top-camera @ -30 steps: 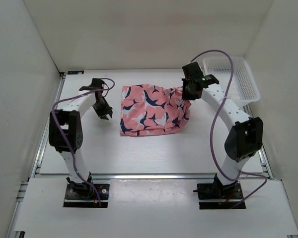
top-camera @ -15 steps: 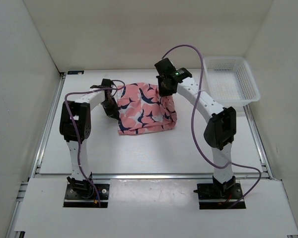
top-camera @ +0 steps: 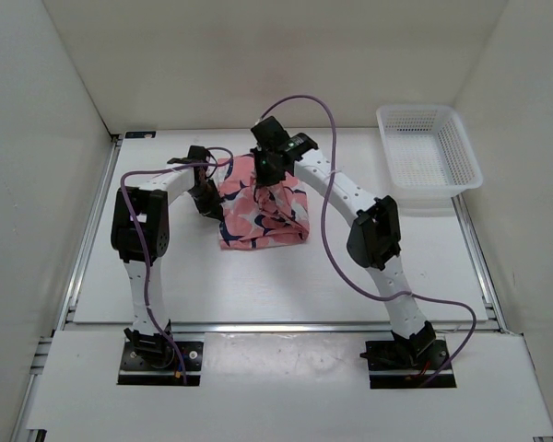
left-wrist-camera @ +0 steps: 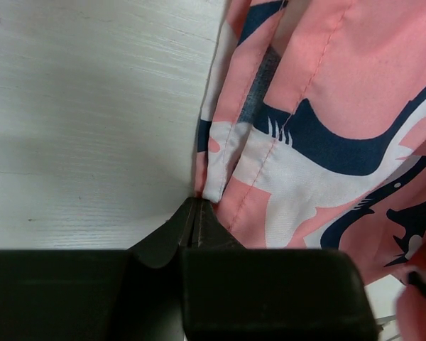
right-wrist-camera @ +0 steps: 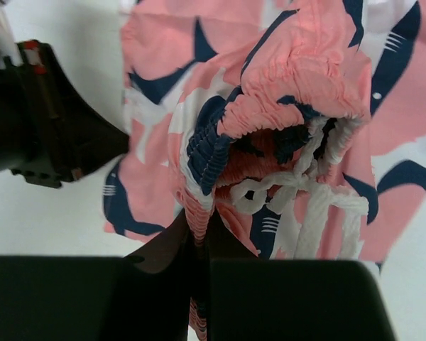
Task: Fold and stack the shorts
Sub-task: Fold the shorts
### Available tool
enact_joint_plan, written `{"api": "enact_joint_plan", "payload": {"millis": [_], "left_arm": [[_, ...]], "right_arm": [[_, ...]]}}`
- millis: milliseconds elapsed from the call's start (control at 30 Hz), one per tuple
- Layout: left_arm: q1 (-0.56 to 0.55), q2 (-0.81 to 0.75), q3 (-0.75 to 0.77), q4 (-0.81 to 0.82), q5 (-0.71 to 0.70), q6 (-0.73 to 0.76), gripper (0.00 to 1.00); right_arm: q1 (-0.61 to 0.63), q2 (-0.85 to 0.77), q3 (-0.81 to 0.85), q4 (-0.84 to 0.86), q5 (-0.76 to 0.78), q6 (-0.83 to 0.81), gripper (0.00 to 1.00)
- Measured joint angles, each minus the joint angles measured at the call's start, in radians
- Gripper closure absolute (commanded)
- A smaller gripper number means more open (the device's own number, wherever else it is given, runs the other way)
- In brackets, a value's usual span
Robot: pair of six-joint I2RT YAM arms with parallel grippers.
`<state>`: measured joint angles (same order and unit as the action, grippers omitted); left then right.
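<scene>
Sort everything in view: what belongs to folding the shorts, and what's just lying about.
For the job: the shorts; left hand, shut at their hem; right hand, gripping their waistband.
Lying about: white mesh basket, far right corner.

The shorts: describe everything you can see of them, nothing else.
The shorts are soft salmon-pink fabric printed with navy-and-white shark shapes, with a gathered elastic waistband and a white drawstring. They lie crumpled in the middle of the table, partly folded over. The right claw pinches the bunched waistband, lifted above the rest; the left claw is shut on the stitched hem at their left edge.
</scene>
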<state>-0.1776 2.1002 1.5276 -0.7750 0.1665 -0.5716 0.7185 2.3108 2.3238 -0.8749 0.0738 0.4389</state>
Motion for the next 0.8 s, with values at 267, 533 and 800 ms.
{"api": "enact_joint_plan", "payload": {"millis": [267, 533, 800], "left_arm": [[0.007, -0.004, -0.012, 0.013, 0.012, -0.001, 0.89], [0.021, -0.017, -0.032, 0.026, 0.025, 0.000, 0.89], [0.087, -0.070, -0.060, -0.032, -0.034, 0.019, 0.89]], "right_arm": [[0.010, 0.069, 0.031, 0.069, -0.100, 0.053, 1.00], [0.012, 0.069, -0.018, 0.226, -0.246, 0.068, 0.25], [0.005, -0.163, -0.397, 0.357, -0.271, 0.031, 0.40]]}}
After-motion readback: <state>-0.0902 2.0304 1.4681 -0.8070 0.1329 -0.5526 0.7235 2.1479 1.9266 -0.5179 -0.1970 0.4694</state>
